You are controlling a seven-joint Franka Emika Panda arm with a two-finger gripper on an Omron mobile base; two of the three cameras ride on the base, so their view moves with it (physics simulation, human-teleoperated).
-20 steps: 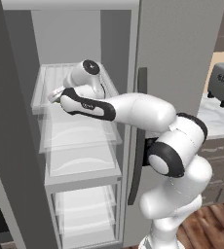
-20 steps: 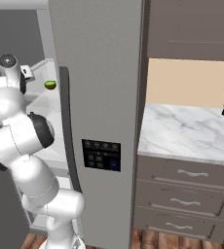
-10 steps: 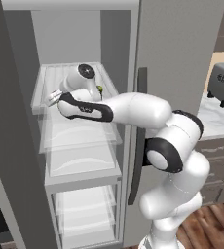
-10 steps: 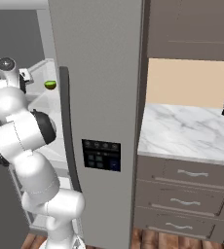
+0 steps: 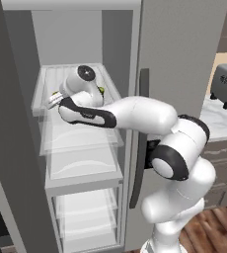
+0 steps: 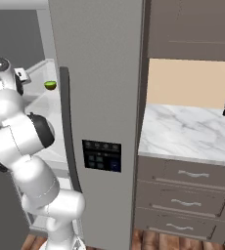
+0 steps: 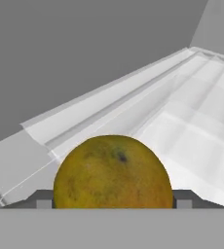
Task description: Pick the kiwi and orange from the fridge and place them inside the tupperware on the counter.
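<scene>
The orange (image 7: 113, 172), a dull orange-yellow ball with a dark spot, sits close up between my two dark fingertips (image 7: 43, 200) in the hand view, over the ribbed white shelf. My gripper (image 5: 51, 101) is shut on it at the left end of the fridge's top shelf (image 5: 45, 84). The kiwi (image 5: 101, 90) shows as a small green bit behind my wrist, and its lime-green face (image 6: 50, 85) lies on the same shelf. The fridge (image 6: 104, 73) stands open on the left. The marble counter (image 6: 183, 132) runs to its right. The tupperware is out of view.
The fridge's long dark door handle (image 5: 141, 138) hangs just right of my forearm, with the dark keypad (image 6: 102, 155) below. Lower translucent shelves (image 5: 81, 168) sit under the hand. A dark toaster (image 5: 226, 84) stands on the counter over drawers (image 6: 192, 175).
The hand has shifted slightly left and down along the top shelf, and the wrist has turned. The kiwi has stayed in place.
</scene>
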